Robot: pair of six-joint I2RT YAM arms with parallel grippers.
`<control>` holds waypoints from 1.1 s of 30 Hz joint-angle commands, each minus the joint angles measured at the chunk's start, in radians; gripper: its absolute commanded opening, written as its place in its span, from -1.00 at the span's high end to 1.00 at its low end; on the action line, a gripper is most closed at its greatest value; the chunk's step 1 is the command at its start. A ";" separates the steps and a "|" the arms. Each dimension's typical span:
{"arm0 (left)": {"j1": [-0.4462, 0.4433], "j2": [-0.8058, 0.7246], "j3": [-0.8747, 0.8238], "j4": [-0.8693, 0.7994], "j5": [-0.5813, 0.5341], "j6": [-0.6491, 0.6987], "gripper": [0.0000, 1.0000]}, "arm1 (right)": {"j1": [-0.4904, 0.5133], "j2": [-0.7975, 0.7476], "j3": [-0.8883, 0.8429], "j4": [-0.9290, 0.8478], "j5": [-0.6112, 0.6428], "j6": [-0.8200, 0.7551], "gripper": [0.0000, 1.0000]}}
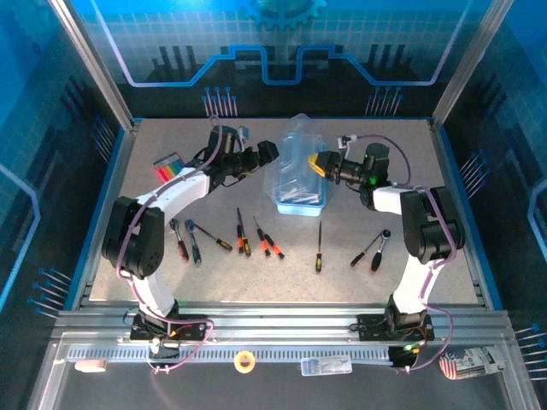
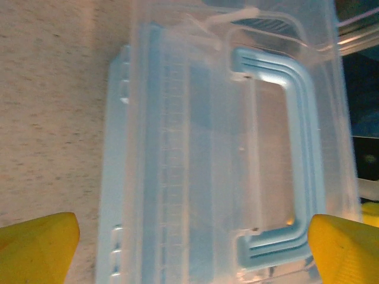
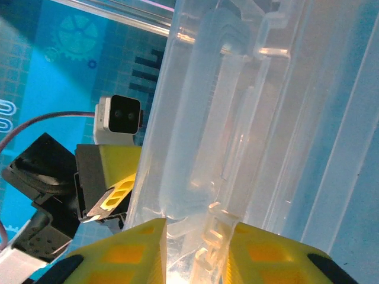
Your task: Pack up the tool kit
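At the middle of the counter (image 1: 479, 256), the tool box (image 1: 297, 198) is seen open, and most packing is judged undone: screwdrivers (image 1: 244, 232) and a ratchet (image 1: 376, 249) are laid out in a row nearby. Its clear lid (image 3: 237, 118) is pinched by the right end effector (image 3: 195, 248); the left end effector (image 1: 270, 152) is spread wide, empty, just beside the box.

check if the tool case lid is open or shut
Open: the clear lid stands up from the blue tray, and the right claw pinches its edge.
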 commanded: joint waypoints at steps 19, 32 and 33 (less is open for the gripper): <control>0.113 0.091 0.050 -0.262 -0.092 0.112 -0.95 | 0.205 -0.005 0.419 -0.697 0.146 -0.426 0.33; 0.159 0.099 0.009 -0.284 -0.115 0.135 -0.95 | 0.303 0.078 0.612 -0.931 0.281 -0.536 0.32; 0.160 0.099 0.008 -0.287 -0.118 0.138 -0.95 | 0.309 0.083 0.629 -0.956 0.291 -0.552 0.32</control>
